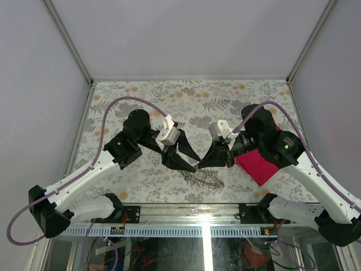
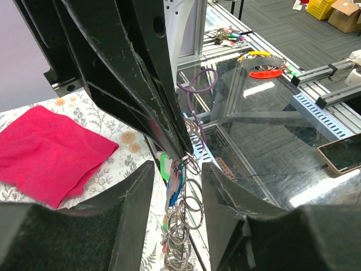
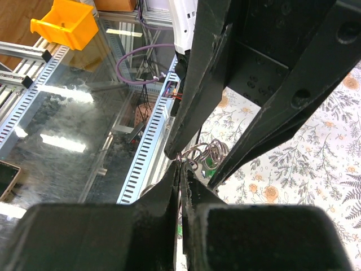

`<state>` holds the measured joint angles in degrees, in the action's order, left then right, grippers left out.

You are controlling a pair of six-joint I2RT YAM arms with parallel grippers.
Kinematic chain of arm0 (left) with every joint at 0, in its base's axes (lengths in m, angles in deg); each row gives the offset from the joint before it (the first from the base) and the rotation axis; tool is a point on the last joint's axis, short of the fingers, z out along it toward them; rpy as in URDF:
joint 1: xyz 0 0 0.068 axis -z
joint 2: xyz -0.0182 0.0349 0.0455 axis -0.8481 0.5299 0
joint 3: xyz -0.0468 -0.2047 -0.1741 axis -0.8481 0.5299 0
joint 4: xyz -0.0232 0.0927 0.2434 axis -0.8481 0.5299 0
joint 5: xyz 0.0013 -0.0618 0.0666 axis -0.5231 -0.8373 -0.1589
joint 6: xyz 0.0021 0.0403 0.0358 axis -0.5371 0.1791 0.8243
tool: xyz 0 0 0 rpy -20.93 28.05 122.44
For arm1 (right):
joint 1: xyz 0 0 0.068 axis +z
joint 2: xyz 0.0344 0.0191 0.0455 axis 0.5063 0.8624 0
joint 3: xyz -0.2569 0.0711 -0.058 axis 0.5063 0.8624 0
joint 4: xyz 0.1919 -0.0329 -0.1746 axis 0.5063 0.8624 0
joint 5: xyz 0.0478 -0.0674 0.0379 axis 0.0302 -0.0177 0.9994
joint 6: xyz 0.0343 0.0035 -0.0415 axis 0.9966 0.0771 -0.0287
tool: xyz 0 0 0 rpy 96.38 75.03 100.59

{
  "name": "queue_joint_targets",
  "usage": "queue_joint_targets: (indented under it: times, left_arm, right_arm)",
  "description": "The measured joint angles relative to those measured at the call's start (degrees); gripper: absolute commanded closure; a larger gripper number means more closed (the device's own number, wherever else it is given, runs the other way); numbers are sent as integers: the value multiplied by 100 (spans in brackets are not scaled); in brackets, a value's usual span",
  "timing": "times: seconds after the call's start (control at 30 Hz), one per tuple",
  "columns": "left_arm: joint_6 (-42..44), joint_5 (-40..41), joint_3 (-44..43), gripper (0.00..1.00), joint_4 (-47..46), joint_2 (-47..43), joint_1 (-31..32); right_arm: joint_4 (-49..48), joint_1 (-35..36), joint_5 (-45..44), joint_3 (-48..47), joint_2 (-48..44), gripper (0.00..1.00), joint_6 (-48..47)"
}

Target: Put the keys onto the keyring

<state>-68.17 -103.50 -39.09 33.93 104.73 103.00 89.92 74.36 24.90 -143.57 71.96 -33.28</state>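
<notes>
A bunch of grey metal rings, the keyring (image 1: 204, 179), hangs from my right gripper (image 1: 203, 164) down to the floral table near its front edge. In the right wrist view the right gripper (image 3: 181, 169) is shut, pinching a thin ring of the bunch (image 3: 210, 151). My left gripper (image 1: 197, 164) meets it tip to tip. In the left wrist view the left gripper (image 2: 177, 169) is open, one finger on each side of the dangling rings. Two keys hang there, one with a green head (image 2: 164, 167) and one with a blue head (image 2: 176, 189). They touch neither finger.
A red cloth (image 1: 256, 165) lies on the table under the right arm, also visible as the red cloth (image 2: 51, 152) in the left wrist view. The table's front edge with its slotted metal rail (image 1: 186, 230) runs just behind the hanging rings.
</notes>
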Motion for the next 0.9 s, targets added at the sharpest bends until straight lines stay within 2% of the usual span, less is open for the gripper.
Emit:
queue_joint_targets:
  times: [0.1, 0.37, 0.43, 0.5, 0.53, 0.9]
  left_arm:
    - [9, 0, -2, 63, 0, 81, 35]
    - [28, -48, -61, 83, 28, 140, 116]
    - [28, -63, -61, 80, 48, 140, 114]
    - [35, -79, -63, 67, 57, 140, 116]
    - [46, -83, -66, 65, 66, 140, 116]
    - [116, -94, -74, 66, 260, -52, 125]
  right_arm:
    - [-24, 0, 0, 0, 2, 100, 0]
    - [-35, 4, 39, 0, 2, 100, 4]
    - [-17, 4, 63, 0, 0, 100, 13]
    - [2, 4, 83, 0, 0, 100, 22]
    - [0, 4, 81, 0, 0, 100, 17]
    - [-37, 9, 103, 0, -2, 100, 20]
